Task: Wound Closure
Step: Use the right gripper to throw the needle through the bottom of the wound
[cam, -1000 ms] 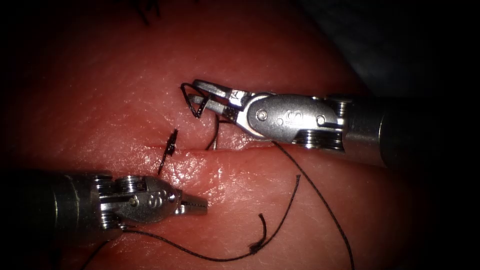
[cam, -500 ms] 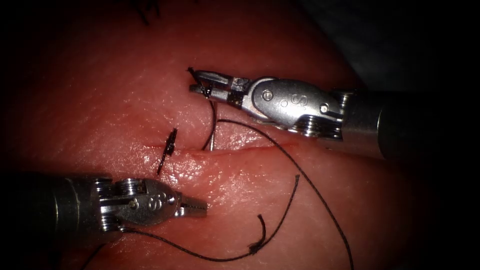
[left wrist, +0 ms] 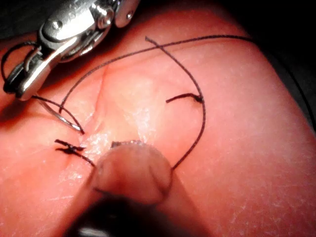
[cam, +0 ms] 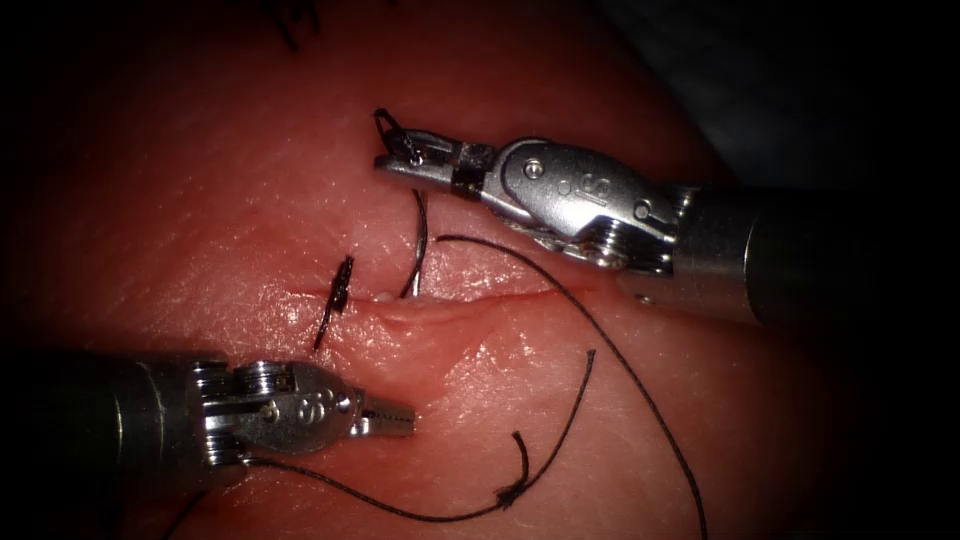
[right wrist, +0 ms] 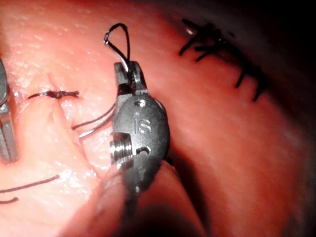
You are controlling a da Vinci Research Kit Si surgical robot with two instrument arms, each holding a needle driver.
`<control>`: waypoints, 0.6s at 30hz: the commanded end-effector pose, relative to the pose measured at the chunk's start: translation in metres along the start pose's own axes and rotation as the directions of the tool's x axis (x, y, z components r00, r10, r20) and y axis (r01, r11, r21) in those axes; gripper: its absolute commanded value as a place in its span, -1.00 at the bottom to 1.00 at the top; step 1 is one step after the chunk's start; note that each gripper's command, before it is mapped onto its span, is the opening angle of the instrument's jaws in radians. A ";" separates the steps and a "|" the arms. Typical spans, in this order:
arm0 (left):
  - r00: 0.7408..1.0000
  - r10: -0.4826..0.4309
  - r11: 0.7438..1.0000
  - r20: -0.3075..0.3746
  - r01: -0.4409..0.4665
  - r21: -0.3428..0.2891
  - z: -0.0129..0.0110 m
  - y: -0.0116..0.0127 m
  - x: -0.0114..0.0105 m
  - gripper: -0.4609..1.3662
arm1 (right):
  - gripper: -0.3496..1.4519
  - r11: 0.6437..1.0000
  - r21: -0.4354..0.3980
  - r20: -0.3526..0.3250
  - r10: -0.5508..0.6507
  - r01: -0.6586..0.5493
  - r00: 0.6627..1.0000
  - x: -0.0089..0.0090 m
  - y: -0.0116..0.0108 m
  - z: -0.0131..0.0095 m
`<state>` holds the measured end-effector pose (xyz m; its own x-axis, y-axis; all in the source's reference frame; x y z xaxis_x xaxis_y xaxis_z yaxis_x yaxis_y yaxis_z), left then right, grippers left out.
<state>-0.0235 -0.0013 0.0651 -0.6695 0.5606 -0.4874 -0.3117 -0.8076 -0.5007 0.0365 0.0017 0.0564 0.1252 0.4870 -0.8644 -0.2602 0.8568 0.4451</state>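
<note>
Right hand (cam: pixel 392 152) is clamping the needle (cam: pixel 420 245) near its tail, tip buried beside the cut (cam: pixel 480 300); left hand (cam: pixel 400 416) is sitting closed, empty

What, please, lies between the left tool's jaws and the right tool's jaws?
In the endoscope view, the cut runs between the left tool and right tool, with the needle entering the tissue there.

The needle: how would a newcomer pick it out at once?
Find the cut running across the tissue. Just above it, the right tool grips the needle near its thread end; its tip is buried at the cut. Unlike the black thread, it is a stiff, shiny curve.
</note>
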 end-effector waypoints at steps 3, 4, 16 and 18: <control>1.000 0.003 1.000 0.000 -0.003 -0.010 -0.0005 0.0001 -0.0003 -0.88 | -1.00 0.999 0.037 0.006 -0.002 0.001 1.000 -0.0002 0.0004 0.0003; 1.000 0.003 1.000 0.000 -0.003 -0.011 -0.0005 0.0001 -0.0003 -0.88 | -1.00 0.999 0.044 0.006 0.004 -0.004 1.000 -0.0003 0.0005 0.0003; 1.000 0.006 1.000 0.000 -0.006 -0.012 -0.0004 -0.0001 -0.0006 -0.88 | -1.00 0.967 0.115 0.025 0.228 -0.229 0.973 -0.0006 0.0000 0.0005; 1.000 0.006 1.000 -0.001 -0.006 -0.012 -0.0004 -0.0001 -0.0006 -0.88 | -1.00 0.959 0.115 0.027 0.256 -0.257 0.966 -0.0007 -0.0001 0.0005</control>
<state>-0.0228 -0.0014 0.0651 -0.6709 0.5557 -0.4911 -0.3048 -0.8103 -0.5005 0.0368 0.0013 0.0572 0.0795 0.7091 -0.7006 -0.1716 0.7021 0.6911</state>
